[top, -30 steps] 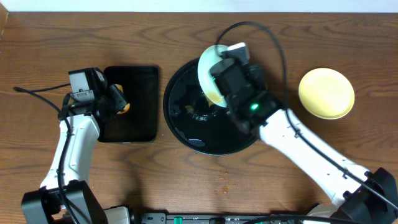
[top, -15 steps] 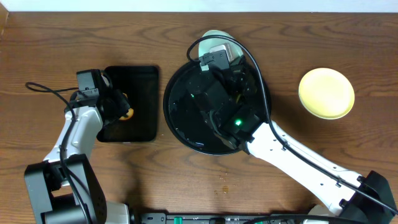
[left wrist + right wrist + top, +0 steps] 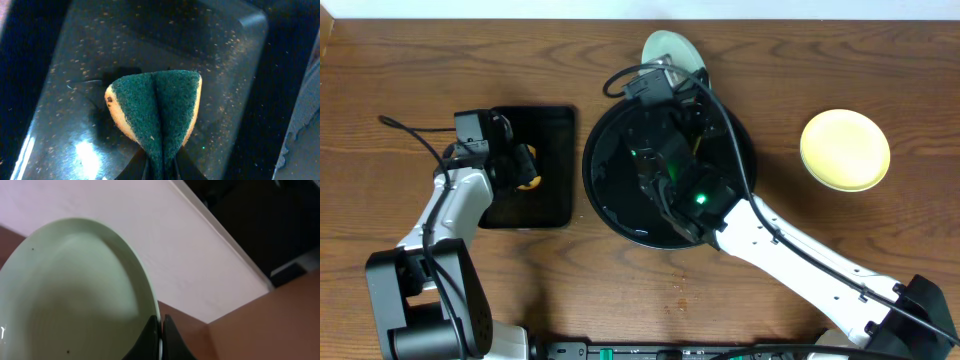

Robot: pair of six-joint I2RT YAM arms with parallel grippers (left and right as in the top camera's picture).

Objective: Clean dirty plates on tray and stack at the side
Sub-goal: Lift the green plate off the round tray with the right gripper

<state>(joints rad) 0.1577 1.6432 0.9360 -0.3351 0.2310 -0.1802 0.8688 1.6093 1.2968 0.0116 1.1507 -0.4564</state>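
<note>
Overhead view first: the right arm reaches across the tray [image 3: 610, 205], and the mint plate [image 3: 672, 47] is up in the air just past the tray's far rim, tilted on edge. Over to the right wrist camera, and the right gripper [image 3: 161, 330] has its fingers pinched tight on that plate's rim, with the plate face filling the left of the shot. A few tiny dark specks dot its surface. Out on the right, the yellow plate [image 3: 845, 150] sits on the bare table [image 3: 820, 280], well apart from the tray. Now the left side: the left gripper [image 3: 162, 167] is clamped on a sponge [image 3: 155, 110], which is folded in half with its green scouring side outward and yellow foam peeking at the edges. It hangs over the small tray [image 3: 225, 45], whose glossy black floor is speckled with fine flecks. From above, that sponge shows as a yellow dab against the small tray's middle.
</note>
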